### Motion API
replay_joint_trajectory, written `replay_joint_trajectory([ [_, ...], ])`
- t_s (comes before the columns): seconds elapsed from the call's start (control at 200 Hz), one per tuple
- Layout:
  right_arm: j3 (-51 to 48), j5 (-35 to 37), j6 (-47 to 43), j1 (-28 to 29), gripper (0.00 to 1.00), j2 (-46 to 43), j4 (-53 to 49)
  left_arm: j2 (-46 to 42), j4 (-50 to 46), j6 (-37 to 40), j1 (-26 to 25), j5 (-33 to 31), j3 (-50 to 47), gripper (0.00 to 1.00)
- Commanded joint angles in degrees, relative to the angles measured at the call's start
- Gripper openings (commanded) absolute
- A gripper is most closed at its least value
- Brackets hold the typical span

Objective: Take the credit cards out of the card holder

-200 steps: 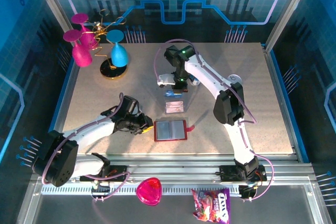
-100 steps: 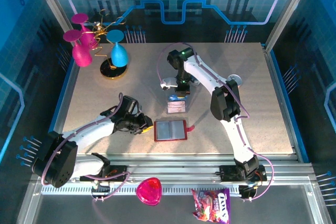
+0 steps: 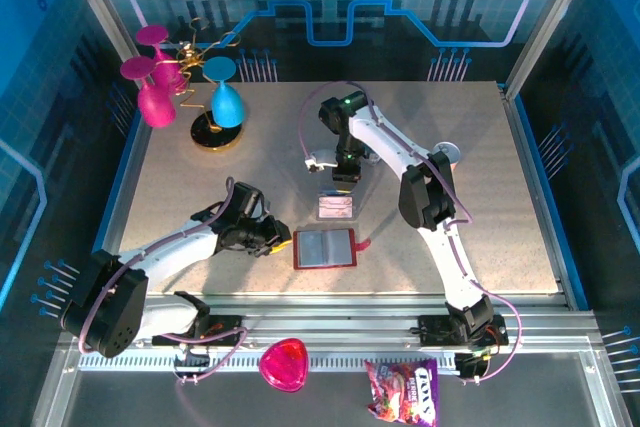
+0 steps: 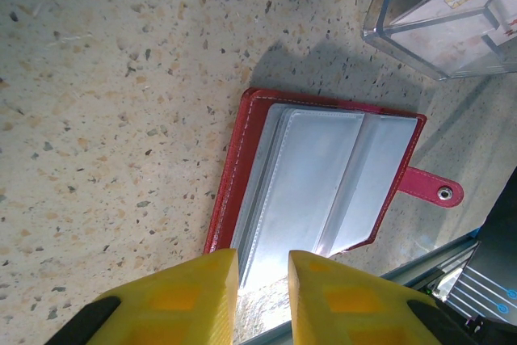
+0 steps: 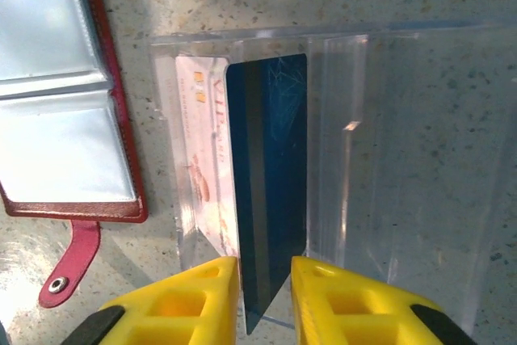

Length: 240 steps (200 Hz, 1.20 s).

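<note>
The card holder (image 4: 323,175) is a dark red wallet lying open on the table, grey clear pockets up, snap tab out to one side (image 3: 324,248). My left gripper (image 4: 262,268) hangs at its left edge (image 3: 275,240), fingers narrowly apart, gripping nothing. A clear tiered stand (image 5: 388,159) sits just beyond the wallet (image 3: 335,206). Two credit cards stand in it: a blue card (image 5: 271,159) and a pale pinkish-white card (image 5: 202,143). My right gripper (image 5: 265,272) is directly over the blue card, open, with the card's top edge loose between the fingers.
Pink and blue wine glasses on a gold rack (image 3: 215,107) stand at the back left. A small white disc (image 3: 447,152) lies right of the right arm. A pink dish (image 3: 285,362) and a candy bag (image 3: 402,392) rest on the front ledge.
My right gripper came down and slightly toward the wallet with the blue card, set it into the clear stand, and its jaws parted. The left arm stayed still.
</note>
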Motion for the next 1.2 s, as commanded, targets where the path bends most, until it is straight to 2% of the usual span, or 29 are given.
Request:
replay_joint_trajectory([
  [0.0, 0.44, 1.35, 1.89, -1.03, 0.25, -3.29, 2.34, -0.44, -1.65, -0.64, 0.50, -0.58, -0.37, 0.23],
  [0.19, -4.71, 2.72, 3.13, -1.03, 0.25, -8.43, 8.63, 0.35, -1.03, -0.45, 0.50, -0.16, -0.01, 0.23],
  [0.385, -5.55, 3.78, 5.27, -0.90, 0.24, -8.03, 10.52, 0.26, -1.03, -0.39, 0.50, -0.23, 0.07, 0.23],
  [0.655, -10.45, 3.80, 6.44, 0.28, 0.10, -8.04, 16.85, 0.61, -0.69, -0.45, 0.53, -0.07, -0.10, 0.23],
  [0.885, -12.64, 2.45, 6.61, 0.73, 0.02, -7.14, 17.36, 0.62, -0.77, -0.52, 0.48, -0.05, -0.22, 0.23],
  [0.996, -14.33, 1.70, 6.54, 0.69, 0.03, -7.59, 17.68, 0.76, -0.60, -0.53, 0.48, 0.02, -0.33, 0.23],
  [1.091, -15.13, 2.38, 6.69, 0.82, 0.16, -7.81, 18.32, 0.79, -0.44, -0.62, 0.48, 0.12, -0.37, 0.23],
  [1.196, -15.27, 3.39, 6.80, 0.82, 0.19, -7.98, 18.50, 0.79, -0.33, -0.62, 0.50, 0.21, -0.36, 0.23],
])
